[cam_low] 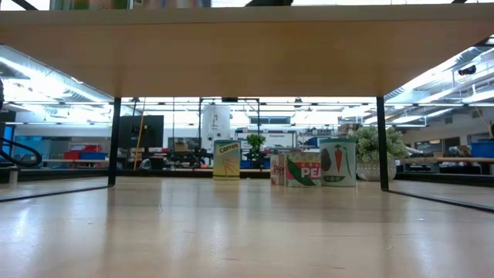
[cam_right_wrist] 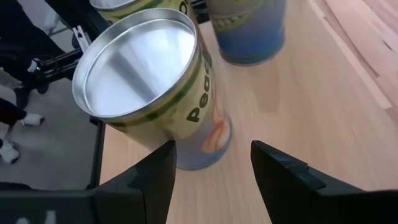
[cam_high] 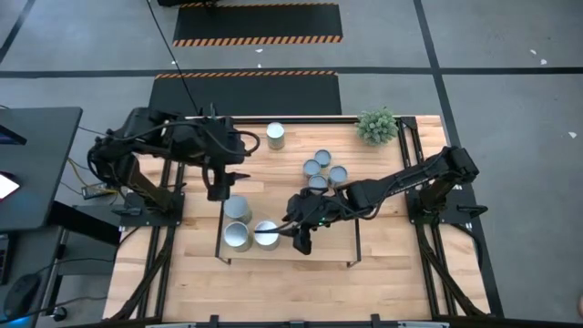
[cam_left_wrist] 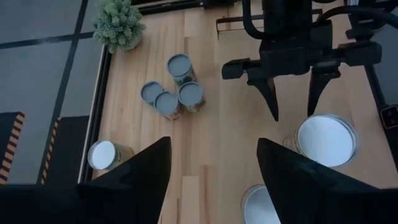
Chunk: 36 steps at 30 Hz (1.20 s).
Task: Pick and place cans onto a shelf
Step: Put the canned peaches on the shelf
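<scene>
Cans half shelved, right fingers at a big one

Cans already on the shelf number three by our count, all large pale ones bunched at its left end: one under the left arm, one at the shelf's front left corner, and one just beside it. Five more wait on the counter behind the shelf: a large can alone near the back edge and four smaller bluish ones in a touching cluster toward the plant at the back right corner.

We see the right gripper low over the shelf, its fingers spread apart and holding nothing. The can nearest it stands upright, long axis vertical, round top up, directly ahead of the gap; in the right wrist view it sits just beyond the fingertips, apart from them. We judge this a can just set down or about to be gripped; which, we cannot tell.

The left gripper hangs above the shelf's back left part, fingers open and empty, with a large can just below and ahead of it.

For the remaining cans, the lone large one lies nearer the left arm and the cluster nearer the right. All stand upright, so a sideways grasp around the wall should suit; the clustered four leave little room between them.
</scene>
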Motion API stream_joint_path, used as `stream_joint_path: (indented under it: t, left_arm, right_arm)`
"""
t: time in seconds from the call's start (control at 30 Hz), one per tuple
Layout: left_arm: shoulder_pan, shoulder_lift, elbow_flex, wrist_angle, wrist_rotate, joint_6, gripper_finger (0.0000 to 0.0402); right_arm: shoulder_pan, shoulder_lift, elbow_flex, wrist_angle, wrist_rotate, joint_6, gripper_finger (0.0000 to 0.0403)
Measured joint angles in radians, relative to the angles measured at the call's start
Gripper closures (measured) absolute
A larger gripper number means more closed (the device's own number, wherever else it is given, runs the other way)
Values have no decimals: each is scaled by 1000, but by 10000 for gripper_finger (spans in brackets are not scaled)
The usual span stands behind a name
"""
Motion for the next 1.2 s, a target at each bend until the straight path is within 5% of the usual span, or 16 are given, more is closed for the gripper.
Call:
stream_joint_path:
  t: [1.2]
  left_arm:
    - [0,2,0,-10,-1,43,159]
  right_arm:
    - [-42,-18,46,8,58,-10,193]
